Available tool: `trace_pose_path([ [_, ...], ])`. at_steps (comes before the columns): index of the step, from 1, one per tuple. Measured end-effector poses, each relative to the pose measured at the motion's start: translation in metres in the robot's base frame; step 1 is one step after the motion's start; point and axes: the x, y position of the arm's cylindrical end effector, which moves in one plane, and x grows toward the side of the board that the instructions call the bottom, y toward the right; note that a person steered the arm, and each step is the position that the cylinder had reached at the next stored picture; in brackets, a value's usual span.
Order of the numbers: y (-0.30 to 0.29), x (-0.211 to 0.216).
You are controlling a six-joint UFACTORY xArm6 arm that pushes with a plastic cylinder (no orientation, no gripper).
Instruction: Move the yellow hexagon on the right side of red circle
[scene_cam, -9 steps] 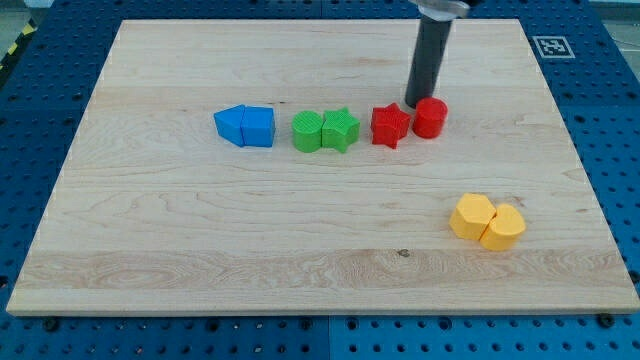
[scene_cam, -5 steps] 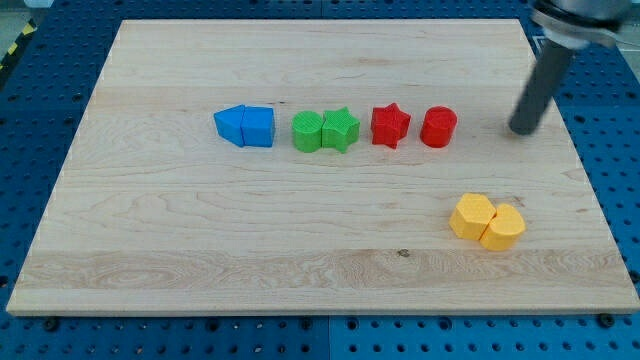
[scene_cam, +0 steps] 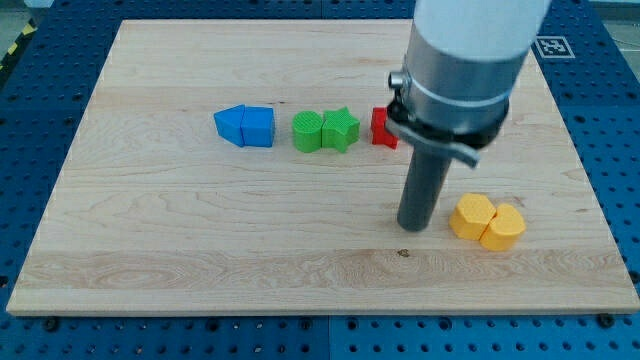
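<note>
Two yellow blocks sit touching at the view's lower right: the yellow hexagon (scene_cam: 470, 216) on the left and a yellow heart-shaped block (scene_cam: 503, 228) on its right. My tip (scene_cam: 413, 226) rests on the board just left of the yellow hexagon, a small gap away. The red circle is hidden behind my arm. Only the left edge of the red star (scene_cam: 380, 127) shows beside the rod's housing.
A green cylinder (scene_cam: 307, 132) and a green star (scene_cam: 340, 129) touch each other in the middle row. Two blue blocks (scene_cam: 245, 126) sit joined further left. The wooden board (scene_cam: 200, 240) lies on a blue perforated table.
My tip left the spot behind the red blocks, swung out to the right of the red circle, then came down to the left of the yellow hexagon. The red circle shifted slightly right.
</note>
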Motion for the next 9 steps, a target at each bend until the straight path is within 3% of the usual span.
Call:
trace_pose_path([
  [3, 0.134, -0.017],
  [7, 0.114, -0.005],
  [9, 0.122, -0.057],
])
